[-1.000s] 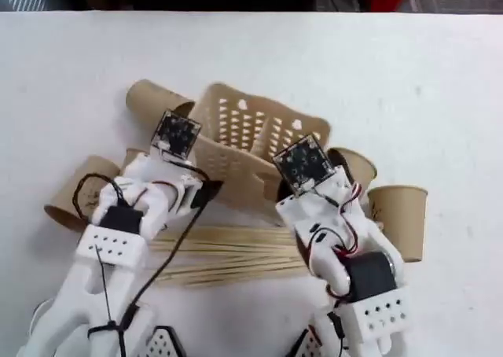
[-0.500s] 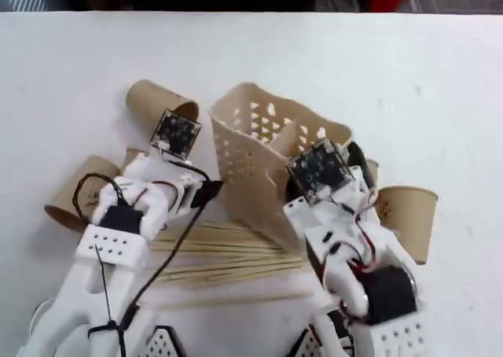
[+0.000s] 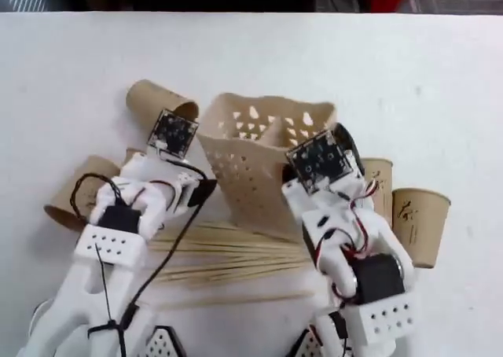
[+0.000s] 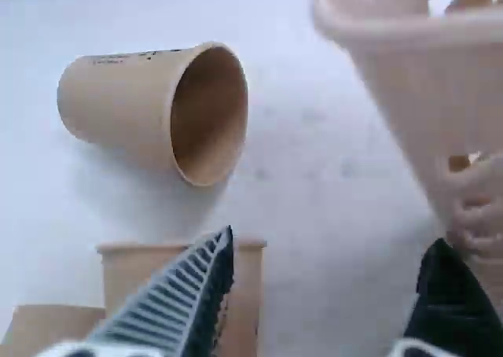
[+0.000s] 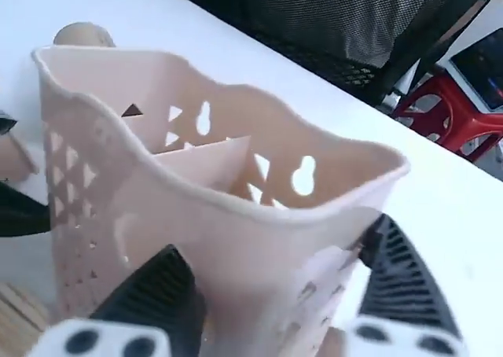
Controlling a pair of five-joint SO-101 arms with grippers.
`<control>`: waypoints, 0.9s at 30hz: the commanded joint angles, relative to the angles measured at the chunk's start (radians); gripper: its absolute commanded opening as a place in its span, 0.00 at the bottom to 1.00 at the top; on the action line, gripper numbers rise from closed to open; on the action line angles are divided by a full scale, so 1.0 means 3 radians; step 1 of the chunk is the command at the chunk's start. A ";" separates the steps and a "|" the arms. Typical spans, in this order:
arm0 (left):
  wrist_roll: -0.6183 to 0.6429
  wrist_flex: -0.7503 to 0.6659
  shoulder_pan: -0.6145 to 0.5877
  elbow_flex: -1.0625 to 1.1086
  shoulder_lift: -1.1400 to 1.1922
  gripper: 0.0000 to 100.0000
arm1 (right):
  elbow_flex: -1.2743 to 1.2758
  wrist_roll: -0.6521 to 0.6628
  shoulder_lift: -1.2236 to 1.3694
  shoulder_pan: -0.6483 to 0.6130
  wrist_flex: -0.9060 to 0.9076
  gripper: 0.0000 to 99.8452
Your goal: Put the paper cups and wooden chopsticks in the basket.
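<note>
**Basket held upright by right claw**

The basket (image 3: 263,149) has turned a little and is still near upright, mouth up, between the two arms. The right claw (image 5: 279,290) is clamped on its wall. The wooden chopsticks (image 3: 228,255) lie bundled on the desk (image 3: 409,74) just in front. The left claw (image 4: 322,294) hangs spread wide beside the basket, near a paper cup (image 4: 157,109) lying on its side. Two more cups (image 3: 420,225) sit right of the basket.
</note>
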 commanded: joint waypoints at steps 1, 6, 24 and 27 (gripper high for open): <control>0.0015 -0.0026 0.0008 -0.0031 -0.0084 0.36 | 0.0072 0.0036 0.0386 -0.0023 -0.0320 0.04; 0.0015 -0.0026 0.0008 -0.0026 -0.0084 0.36 | 0.0327 0.0041 0.0903 -0.0049 -0.1164 0.02; 0.0020 0.1105 -0.0509 -0.1299 -0.0115 0.36 | 0.0307 0.0010 0.2770 -0.0028 -0.2509 0.02; 0.0020 0.1493 -0.0509 -0.1826 -0.0110 0.36 | 0.0312 0.0010 0.2795 -0.0028 -0.2509 0.02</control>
